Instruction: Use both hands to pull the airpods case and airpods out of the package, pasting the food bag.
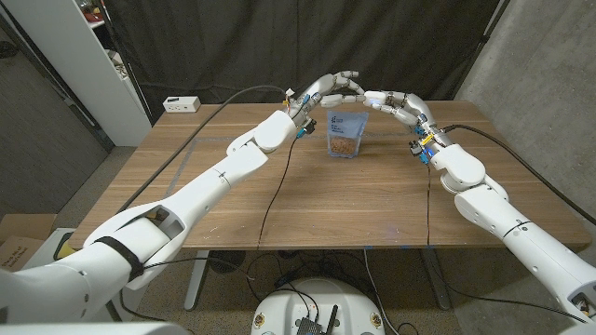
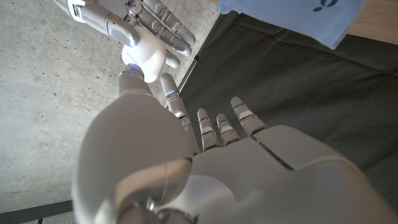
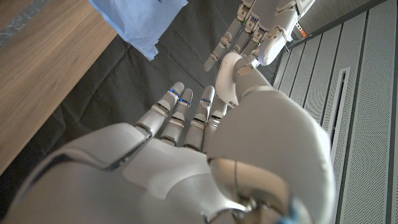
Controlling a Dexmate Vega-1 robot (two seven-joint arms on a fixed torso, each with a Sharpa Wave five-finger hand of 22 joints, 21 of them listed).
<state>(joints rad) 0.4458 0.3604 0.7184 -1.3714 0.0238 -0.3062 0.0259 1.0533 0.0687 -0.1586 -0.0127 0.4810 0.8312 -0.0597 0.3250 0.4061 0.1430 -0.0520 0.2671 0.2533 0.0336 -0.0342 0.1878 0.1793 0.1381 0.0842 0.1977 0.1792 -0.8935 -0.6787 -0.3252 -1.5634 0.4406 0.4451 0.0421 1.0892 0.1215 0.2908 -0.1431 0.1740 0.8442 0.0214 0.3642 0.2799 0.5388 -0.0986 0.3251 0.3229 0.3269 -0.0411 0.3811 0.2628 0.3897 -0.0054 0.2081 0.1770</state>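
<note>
My left hand (image 1: pixel 333 88) and my right hand (image 1: pixel 396 102) hang above the far middle of the wooden table (image 1: pixel 186 195), fingers stretched toward each other until the tips nearly meet, and the right one holds a small white case. Just beneath that meeting point stands the food bag (image 1: pixel 346 134), a blue pouch, upright, at about twelve o'clock on the table from where I stand. In my left wrist view its blue corner (image 2: pixel 292 18) shows beyond my own spread fingers (image 2: pixel 239 118), with my right hand (image 2: pixel 146 43) facing me; my right wrist view shows the same bag (image 3: pixel 140 22) and my left hand (image 3: pixel 258 31) opposite.

As I judge it, the step is bringing my left fingers to the white case in my right hand. I should keep both hands up and work on the white case between them.

The bag's lower window shows brownish contents; I cannot tell what they are, and I see the airpods case in my right hand.
</note>
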